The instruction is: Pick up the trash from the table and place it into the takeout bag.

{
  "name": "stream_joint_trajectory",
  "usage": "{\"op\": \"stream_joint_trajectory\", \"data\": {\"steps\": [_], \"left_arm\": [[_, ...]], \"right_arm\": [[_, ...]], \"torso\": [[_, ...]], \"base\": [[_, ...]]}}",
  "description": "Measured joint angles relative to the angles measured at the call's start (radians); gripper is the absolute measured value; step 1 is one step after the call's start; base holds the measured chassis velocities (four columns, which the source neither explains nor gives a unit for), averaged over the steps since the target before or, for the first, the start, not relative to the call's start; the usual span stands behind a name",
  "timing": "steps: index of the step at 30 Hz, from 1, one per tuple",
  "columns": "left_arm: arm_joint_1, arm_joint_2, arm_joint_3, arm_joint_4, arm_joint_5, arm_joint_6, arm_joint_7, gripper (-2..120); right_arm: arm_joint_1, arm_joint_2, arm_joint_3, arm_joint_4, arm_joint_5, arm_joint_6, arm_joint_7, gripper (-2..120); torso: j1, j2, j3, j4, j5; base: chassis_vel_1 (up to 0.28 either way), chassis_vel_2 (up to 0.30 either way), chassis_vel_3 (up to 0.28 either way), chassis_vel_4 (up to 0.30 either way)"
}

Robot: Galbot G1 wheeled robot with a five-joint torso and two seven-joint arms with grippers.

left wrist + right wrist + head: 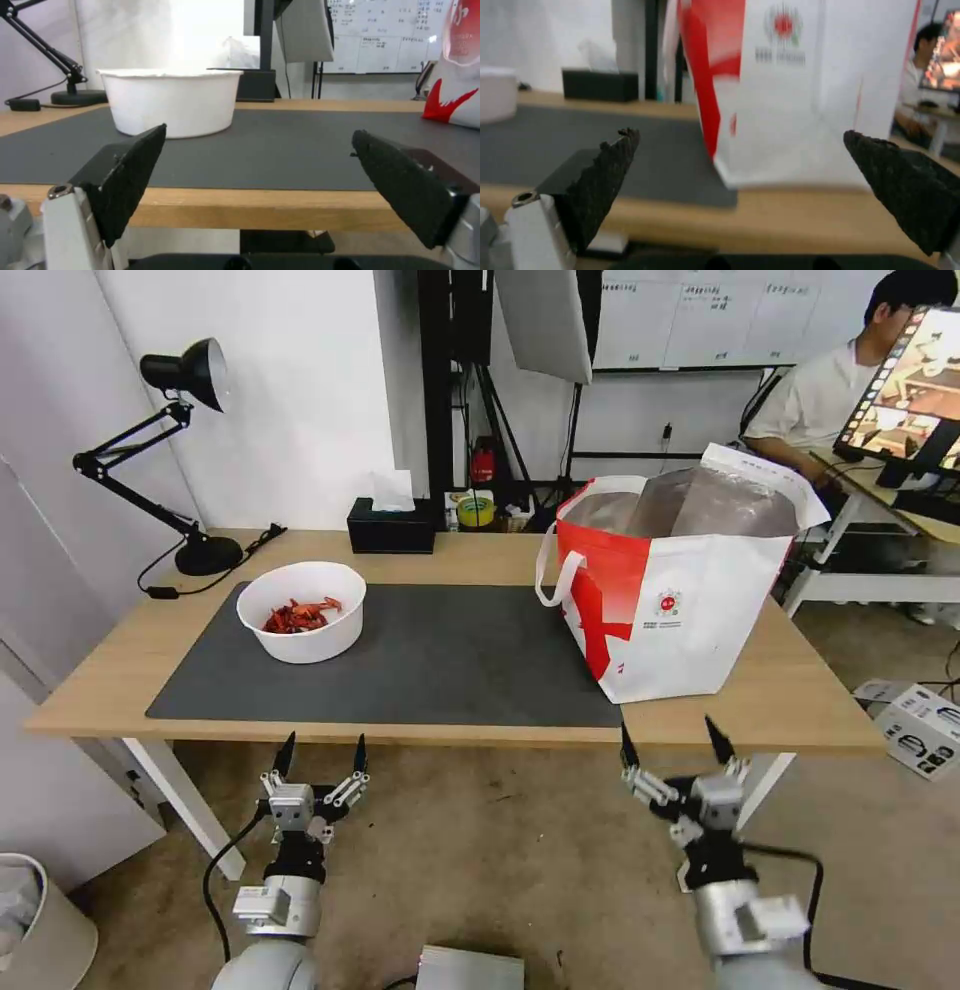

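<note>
I count one white bowl of red shells on the table's grey mat, left of one takeout bag. My left gripper and right gripper hover before the table edge, jaws spread wide, empty. The bag's inside is partly visible to me.
</note>
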Motion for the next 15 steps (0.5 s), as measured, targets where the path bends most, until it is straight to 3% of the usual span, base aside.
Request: {"op": "stream_joint_trajectory", "data": {"steps": [15], "left_arm": [[0.004,0.003,-0.006,-0.015,-0.003,0.000,0.000,100]], "right_arm": [[0.005,0.008,-0.007,-0.056,-0.021,-0.010,0.025,100]], "torso": [[0.000,0.000,0.000,0.0001,0.0000]], "base": [[0.000,0.000,0.000,0.000]]}}
